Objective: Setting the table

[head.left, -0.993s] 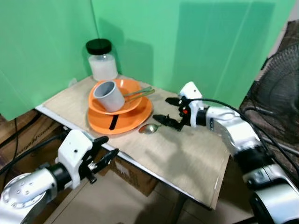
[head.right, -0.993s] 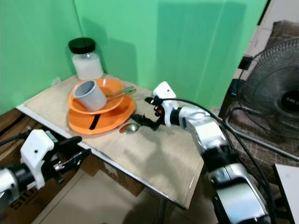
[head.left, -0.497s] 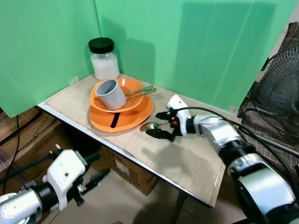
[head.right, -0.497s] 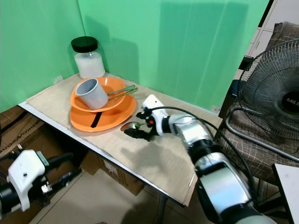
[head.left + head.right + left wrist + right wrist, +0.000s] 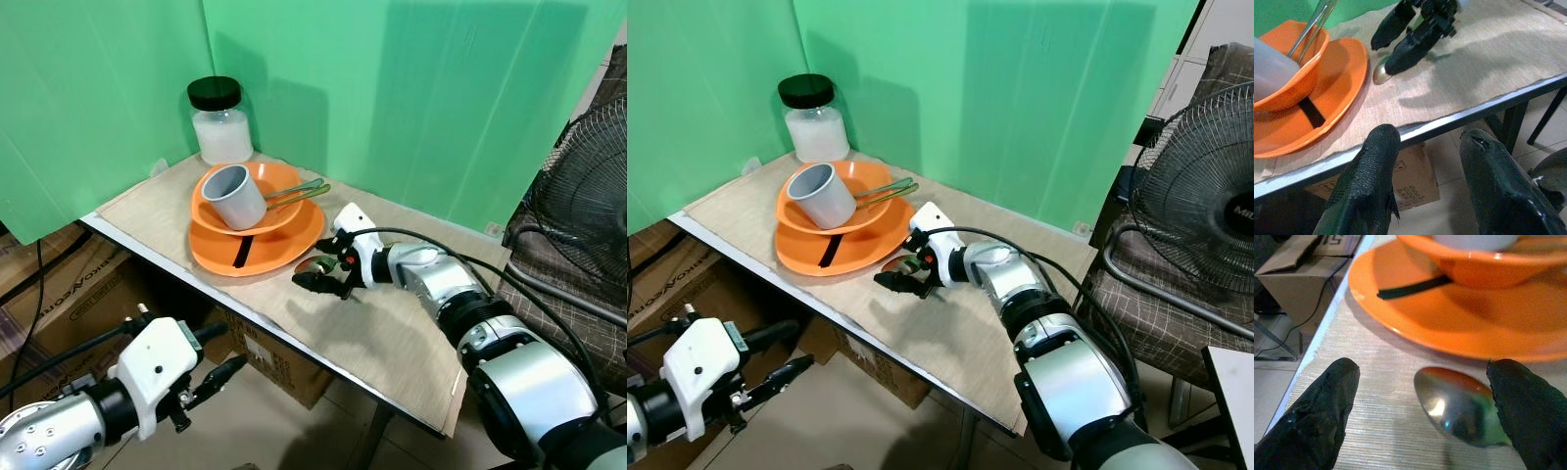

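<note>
Lying on the beige mat (image 5: 411, 333), the spoon (image 5: 1459, 413) sits bowl-down just beside the orange plate (image 5: 284, 257) rim. Right gripper (image 5: 321, 272) is low over it, fingers (image 5: 1317, 416) spread apart either side of the spoon bowl — nothing gripped. Plate carries an orange bowl (image 5: 279, 201) with a grey cup (image 5: 233, 196) tipped in it and utensils (image 5: 299, 193) leaning out. Jar (image 5: 218, 122) with black lid stands behind, near the green backdrop. Left gripper (image 5: 774, 357) hangs out past the table edge (image 5: 1449, 125), fingers parted, empty — cardboard box (image 5: 1410, 183) under the table.
</note>
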Controlling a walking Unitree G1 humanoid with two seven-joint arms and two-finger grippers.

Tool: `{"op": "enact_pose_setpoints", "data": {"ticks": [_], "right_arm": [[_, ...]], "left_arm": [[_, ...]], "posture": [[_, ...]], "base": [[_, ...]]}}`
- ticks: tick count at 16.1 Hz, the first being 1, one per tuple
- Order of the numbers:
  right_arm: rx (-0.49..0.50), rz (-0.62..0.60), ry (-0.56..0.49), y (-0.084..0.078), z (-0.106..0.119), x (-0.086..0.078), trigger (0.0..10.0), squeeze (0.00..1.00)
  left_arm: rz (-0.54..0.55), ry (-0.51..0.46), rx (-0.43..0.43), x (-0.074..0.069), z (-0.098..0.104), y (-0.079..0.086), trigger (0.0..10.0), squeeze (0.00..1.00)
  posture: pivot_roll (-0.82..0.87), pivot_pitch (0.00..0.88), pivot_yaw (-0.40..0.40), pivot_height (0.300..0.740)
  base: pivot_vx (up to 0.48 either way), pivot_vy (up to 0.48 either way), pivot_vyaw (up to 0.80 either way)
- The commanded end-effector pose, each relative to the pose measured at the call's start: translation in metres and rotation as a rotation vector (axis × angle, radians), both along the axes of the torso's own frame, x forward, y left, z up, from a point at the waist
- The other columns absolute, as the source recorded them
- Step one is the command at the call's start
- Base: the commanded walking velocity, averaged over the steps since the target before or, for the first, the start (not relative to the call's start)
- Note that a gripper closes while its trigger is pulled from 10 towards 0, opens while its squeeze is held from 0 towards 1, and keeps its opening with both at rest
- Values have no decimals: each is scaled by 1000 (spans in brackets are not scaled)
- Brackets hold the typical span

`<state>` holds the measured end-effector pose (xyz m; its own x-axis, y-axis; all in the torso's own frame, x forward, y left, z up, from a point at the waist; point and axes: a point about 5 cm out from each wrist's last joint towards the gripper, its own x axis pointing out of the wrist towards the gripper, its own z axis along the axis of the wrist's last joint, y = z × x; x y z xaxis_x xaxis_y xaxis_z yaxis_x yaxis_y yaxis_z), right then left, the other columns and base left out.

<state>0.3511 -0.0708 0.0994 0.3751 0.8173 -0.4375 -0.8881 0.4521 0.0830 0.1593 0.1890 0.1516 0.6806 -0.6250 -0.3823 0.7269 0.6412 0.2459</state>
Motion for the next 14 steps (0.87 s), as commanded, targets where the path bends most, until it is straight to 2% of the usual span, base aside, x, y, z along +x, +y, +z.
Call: {"op": "enact_pose_setpoints", "data": {"ticks": [1, 6, 11, 12, 13, 14], "right_arm": [[-21, -13, -6, 1, 4, 4, 10000, 0], [-41, -69, 36, 3, -2, 4, 10000, 0], [-53, -40, 70, 4, -4, 2, 10000, 0], [-51, -37, 87, 4, -5, 1, 10000, 298], [-53, -40, 91, 4, -5, 1, 10000, 1000], [-54, -38, 93, 4, -5, 1, 10000, 1000]], "left_arm": [[-15, 5, 18, 1, 0, 0, 10000, 0], [-24, 9, 18, 0, 2, 1, 10000, 0], [-27, 29, 22, 0, -1, 4, 10000, 0], [-26, 39, 23, 0, -5, 6, 10000, 0], [-21, 44, 26, -1, -9, 9, 10000, 0], [-17, 47, 28, -1, -13, 11, 10000, 0]], "posture": [[0, 0, 37, 740], [0, 0, 35, 740], [-2, 0, 29, 740], [-3, 0, 29, 740], [-4, 0, 29, 740], [-6, 0, 29, 740]], "base": [[0, 0, 0], [0, 0, 0], [0, 0, 0], [0, 0, 0], [0, 0, 0], [0, 0, 0]]}}
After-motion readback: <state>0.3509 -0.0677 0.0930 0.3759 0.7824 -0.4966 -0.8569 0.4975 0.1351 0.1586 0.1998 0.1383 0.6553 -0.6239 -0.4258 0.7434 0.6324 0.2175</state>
